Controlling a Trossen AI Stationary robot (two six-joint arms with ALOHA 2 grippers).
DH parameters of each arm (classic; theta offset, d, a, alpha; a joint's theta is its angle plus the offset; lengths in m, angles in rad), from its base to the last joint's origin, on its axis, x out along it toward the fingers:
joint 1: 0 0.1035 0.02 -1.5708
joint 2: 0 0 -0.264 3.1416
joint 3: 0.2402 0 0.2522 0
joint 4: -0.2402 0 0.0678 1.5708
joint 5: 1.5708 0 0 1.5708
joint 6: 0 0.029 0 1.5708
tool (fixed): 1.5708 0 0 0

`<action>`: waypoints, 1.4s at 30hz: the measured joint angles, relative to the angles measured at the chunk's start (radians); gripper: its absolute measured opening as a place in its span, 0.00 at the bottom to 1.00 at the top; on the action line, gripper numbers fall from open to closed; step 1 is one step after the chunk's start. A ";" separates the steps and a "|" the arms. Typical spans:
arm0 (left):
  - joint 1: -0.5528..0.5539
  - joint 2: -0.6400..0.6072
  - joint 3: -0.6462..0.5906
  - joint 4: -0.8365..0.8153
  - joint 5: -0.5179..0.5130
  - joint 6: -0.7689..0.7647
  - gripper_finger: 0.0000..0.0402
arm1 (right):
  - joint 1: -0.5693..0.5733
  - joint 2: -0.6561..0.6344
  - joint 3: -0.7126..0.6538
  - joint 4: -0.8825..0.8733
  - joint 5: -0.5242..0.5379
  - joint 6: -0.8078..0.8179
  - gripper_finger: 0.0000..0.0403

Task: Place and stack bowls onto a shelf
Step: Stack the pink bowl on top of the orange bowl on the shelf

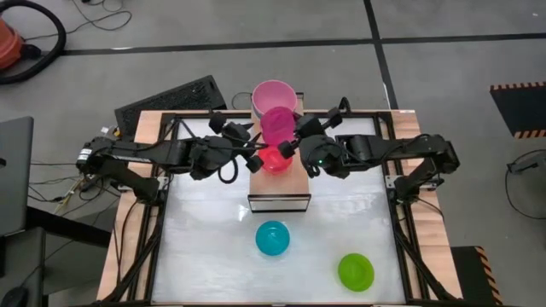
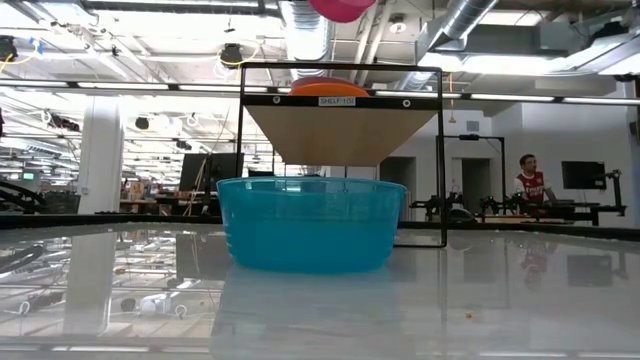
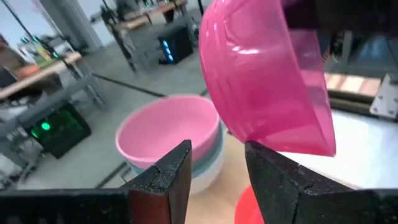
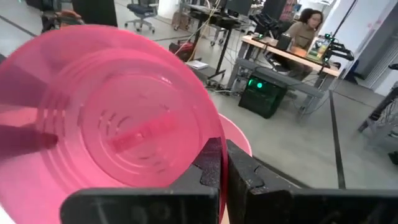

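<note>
The magenta bowl point(image 1: 277, 122) is pinched by the right gripper point(image 1: 288, 147); the left gripper point(image 1: 253, 150) is open and empty. The cyan bowl point(image 1: 273, 238) and green bowl point(image 1: 356, 271) are not yet put on the shelf point(image 1: 279, 185)

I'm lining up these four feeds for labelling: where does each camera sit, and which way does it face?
High: above the table, looking down; both arms, cyan bowl.
Low: table height, facing the room; cyan bowl, shelf; no arms.
Left wrist: past its open fingers at the light pink bowl.
Right wrist: right gripper clamping the magenta bowl.
Shared: both wrist views show the magenta bowl.
</note>
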 joint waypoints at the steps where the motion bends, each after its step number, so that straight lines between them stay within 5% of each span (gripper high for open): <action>1: 0.000 -0.002 0.000 0.018 -0.014 0.017 0.35 | 0.001 -0.004 0.000 0.003 0.000 0.002 0.06; 7: -0.002 -0.012 0.000 0.119 0.051 0.150 0.35 | 0.024 -0.026 0.000 -0.003 0.101 -0.069 0.06; 15: -0.005 -0.020 0.002 0.320 0.132 0.109 0.35 | 0.019 -0.027 -0.001 -0.002 0.167 -0.177 0.06; 35: 0.078 0.034 0.001 0.304 0.164 -0.016 0.34 | 0.016 -0.029 -0.001 0.062 0.174 -0.233 0.06; 42: 0.079 0.033 0.001 0.305 0.164 0.000 0.18 | 0.012 -0.030 -0.001 0.061 0.137 -0.233 0.07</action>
